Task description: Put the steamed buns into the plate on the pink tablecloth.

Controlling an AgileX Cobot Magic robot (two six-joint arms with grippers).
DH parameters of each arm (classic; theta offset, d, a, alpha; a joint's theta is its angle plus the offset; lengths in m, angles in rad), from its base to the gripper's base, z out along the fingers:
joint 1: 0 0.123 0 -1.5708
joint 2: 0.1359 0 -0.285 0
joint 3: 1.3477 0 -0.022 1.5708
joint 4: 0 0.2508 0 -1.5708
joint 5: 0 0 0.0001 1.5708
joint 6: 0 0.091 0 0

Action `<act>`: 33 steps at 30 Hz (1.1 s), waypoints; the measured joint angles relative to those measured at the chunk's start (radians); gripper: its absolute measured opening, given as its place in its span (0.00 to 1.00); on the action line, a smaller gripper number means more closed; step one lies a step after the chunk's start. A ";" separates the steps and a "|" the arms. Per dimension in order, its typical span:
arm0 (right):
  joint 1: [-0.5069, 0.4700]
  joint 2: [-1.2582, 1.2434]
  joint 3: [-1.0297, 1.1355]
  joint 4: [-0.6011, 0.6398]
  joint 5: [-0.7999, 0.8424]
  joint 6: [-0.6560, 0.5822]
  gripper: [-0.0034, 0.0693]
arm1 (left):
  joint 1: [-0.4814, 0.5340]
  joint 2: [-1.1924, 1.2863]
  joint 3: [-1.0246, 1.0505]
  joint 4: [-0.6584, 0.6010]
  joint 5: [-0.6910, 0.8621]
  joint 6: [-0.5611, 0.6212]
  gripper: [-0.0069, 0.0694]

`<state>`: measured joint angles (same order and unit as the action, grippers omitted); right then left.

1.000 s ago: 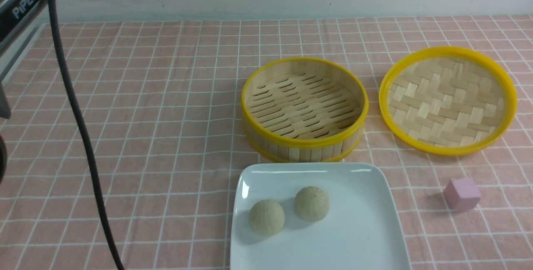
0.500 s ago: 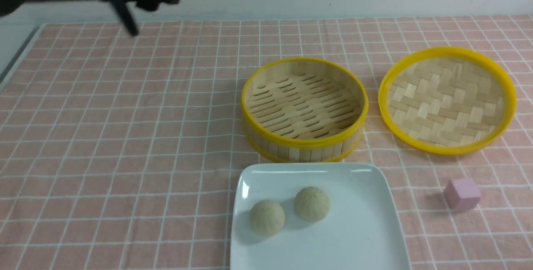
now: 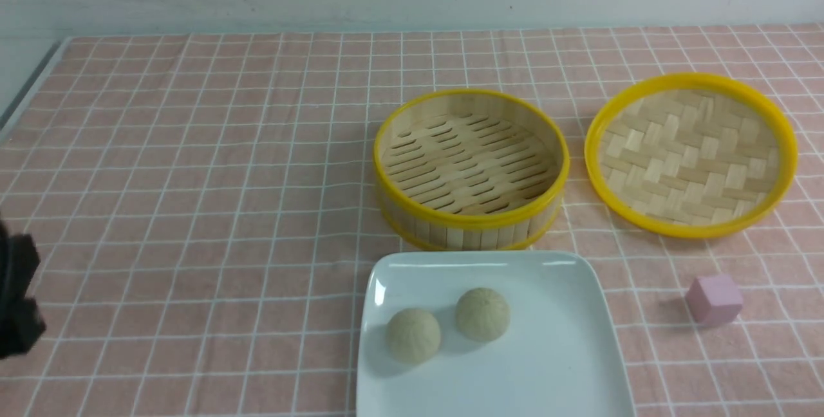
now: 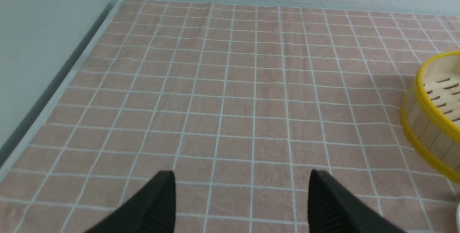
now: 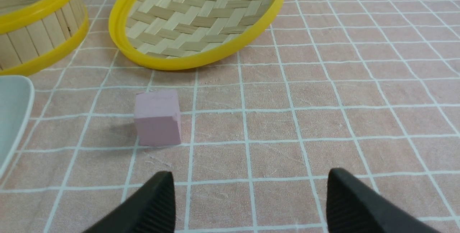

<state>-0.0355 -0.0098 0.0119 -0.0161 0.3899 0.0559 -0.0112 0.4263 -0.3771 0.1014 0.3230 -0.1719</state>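
Buns (image 3: 412, 336) (image 3: 482, 314) on plate (image 3: 553, 365), well apart from both arms' spread, empty fingers (image 4: 158, 204) (image 5: 154, 204).

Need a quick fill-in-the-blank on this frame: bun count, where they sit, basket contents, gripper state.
1. The number of steamed buns on the plate is ____.
2. The bamboo basket holds ____ buns.
3. The pink cube rests on the ____, not on the plate.
4. The left gripper and the right gripper both have jaws that are ____.

Missing words: two; no; tablecloth; open

Left gripper (image 4: 242, 190) fairly high, jaws wide apart, empty. Right gripper (image 5: 251, 190) lower, otherwise same.
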 joint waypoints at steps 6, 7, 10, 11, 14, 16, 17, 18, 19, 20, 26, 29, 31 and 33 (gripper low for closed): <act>0.000 0.000 0.000 0.000 0.000 0.000 0.80 | 0.023 -0.146 0.195 0.000 -0.040 -0.052 0.74; 0.000 0.000 0.000 0.000 0.000 0.000 0.80 | 0.023 -0.146 0.195 0.000 -0.042 -0.052 0.74; 0.000 0.000 0.000 0.000 0.000 0.000 0.80 | 0.023 -0.181 0.262 -0.001 -0.061 -0.059 0.74; 0.000 0.000 0.000 0.000 0.000 0.000 0.80 | 0.023 -0.193 0.275 -0.001 -0.061 -0.059 0.74; 0.000 0.000 0.000 0.000 0.000 0.000 0.80 | 0.023 -0.238 0.298 -0.001 -0.061 -0.059 0.74; 0.000 0.000 0.000 0.000 0.000 0.000 0.80 | 0.023 -0.285 0.313 -0.001 -0.060 -0.059 0.74; 0.000 0.000 0.000 0.000 0.000 0.000 0.80 | 0.023 -0.317 0.320 0.002 -0.058 -0.059 0.74; 0.000 0.000 0.000 0.000 0.000 0.000 0.80 | 0.023 -0.346 0.324 0.005 -0.051 -0.059 0.74; 0.000 0.000 0.000 0.000 0.000 0.000 0.80 | 0.023 -0.350 0.325 0.006 -0.048 -0.059 0.74; 0.000 0.000 0.000 0.000 0.000 0.000 0.80 | 0.023 -0.383 0.328 0.012 -0.030 -0.059 0.74; 0.000 0.000 0.000 0.000 0.000 0.000 0.80 | 0.023 -0.437 0.376 0.015 0.003 -0.070 0.74; 0.000 0.000 0.000 0.000 0.000 0.000 0.80 | 0.023 -0.437 0.393 0.016 0.015 -0.080 0.74; 0.000 0.000 0.000 0.000 0.000 0.000 0.80 | 0.023 -0.437 0.401 0.017 0.033 -0.084 0.74; 0.000 0.000 0.000 0.000 0.000 0.000 0.80 | 0.023 -0.437 0.403 0.018 0.037 -0.085 0.74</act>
<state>-0.0355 -0.0098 0.0119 -0.0161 0.3899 0.0559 0.0123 -0.0109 0.0260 0.1189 0.3600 -0.2569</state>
